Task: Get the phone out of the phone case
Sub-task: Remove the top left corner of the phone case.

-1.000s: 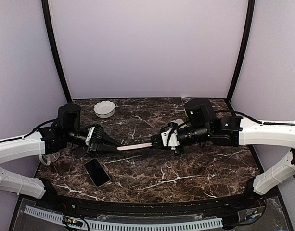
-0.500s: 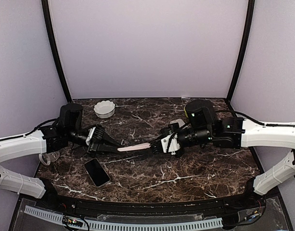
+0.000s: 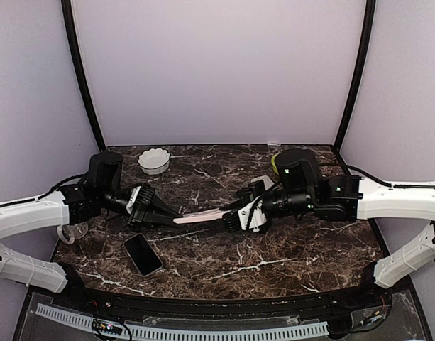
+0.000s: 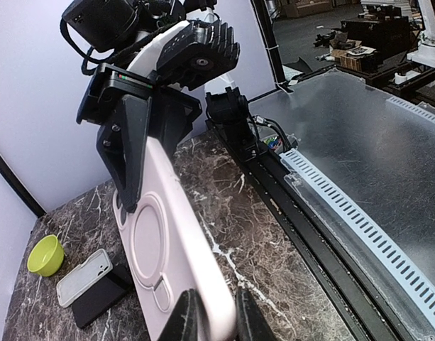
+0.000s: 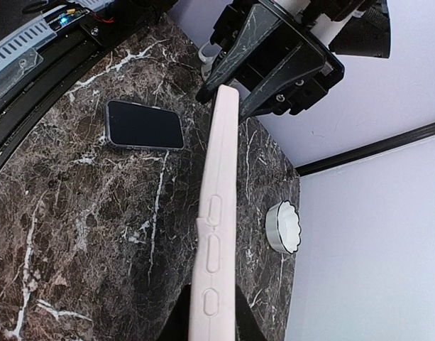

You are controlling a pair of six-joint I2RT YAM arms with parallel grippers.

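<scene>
- The left hand is clenching one end of the pink phone case, holding it above the bench.
- The right hand is gripping the case's other end.
- The phone is lying flat, in front of the case, leftward.

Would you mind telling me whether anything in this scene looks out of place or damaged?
Nothing looks spilled or broken. The only unusual sight is the pink case held in the air between the left gripper and right gripper, while a dark phone lies flat on the table.
</scene>
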